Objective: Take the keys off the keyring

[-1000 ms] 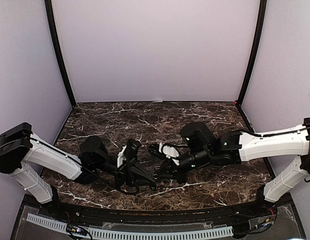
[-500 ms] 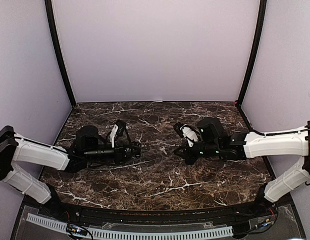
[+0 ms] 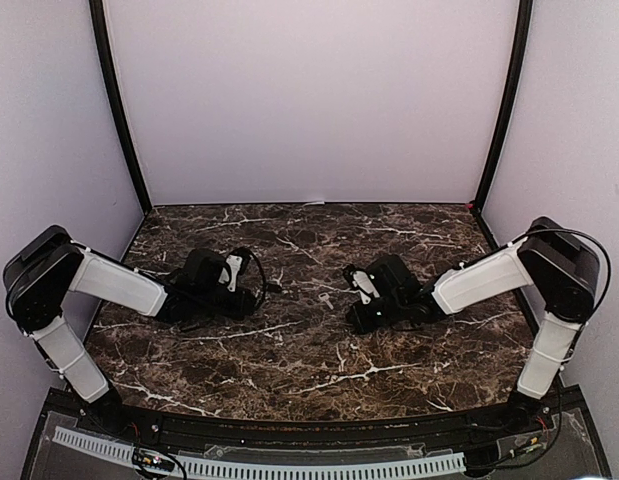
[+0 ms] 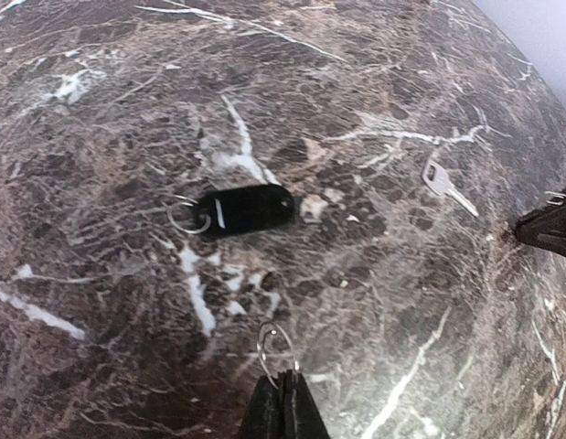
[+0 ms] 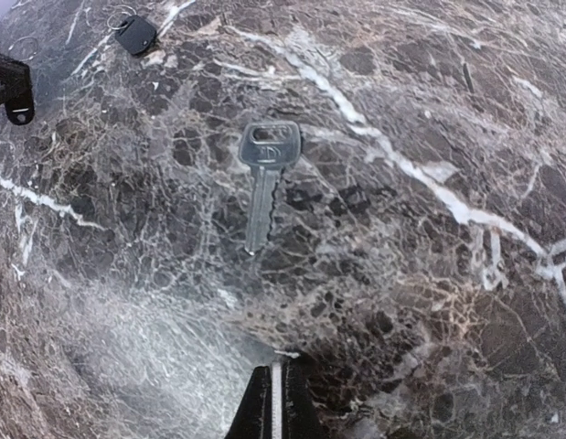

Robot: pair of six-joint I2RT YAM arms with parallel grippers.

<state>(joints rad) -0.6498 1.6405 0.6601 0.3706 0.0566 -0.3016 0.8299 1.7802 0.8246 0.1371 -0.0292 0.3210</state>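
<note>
MIDDLE OF THE TABLE: Two arms lie low over the dark marble table (image 3: 289, 370), the left arm (image 3: 119, 285) reaching in from the left edge and the right arm (image 3: 479, 280) from the right, their tips facing each other. The left gripper (image 4: 283, 410) is pinched closed. So is the right gripper (image 5: 275, 402), which holds a thin silver thing, most likely a key seen edge-on. Just ahead of the left gripper lies the keyring (image 4: 239, 208), a black fob on a thin wire loop with no key on it. A silver key (image 5: 264, 174) rests loose on the stone between the two grippers, clearly nearer the right one. From that wrist it sits almost dead ahead, its long axis roughly in line with the fingers, blade toward them and bow away. A second bare ring (image 4: 275, 343) touches the left fingertips; whether it is nipped between them cannot be told.
</note>
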